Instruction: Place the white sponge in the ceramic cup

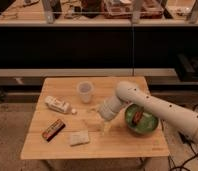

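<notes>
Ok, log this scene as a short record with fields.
white sponge: flat on the table, near the front edge
ceramic cup: upright, farther back, apart from the sponge
gripper: just right of the sponge, not touching it
task: sponge not yet in the cup
others: white bottle, dark bar, green bowl

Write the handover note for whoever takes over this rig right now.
The gripper hangs low over the table, between the white sponge and the green bowl, and does not touch the sponge.
The white sponge lies flat near the front edge.
The ceramic cup stands upright toward the back, without the sponge.
Done: nothing yet.
Left: grasp the sponge, carry it to the cup, drop it in.
</notes>
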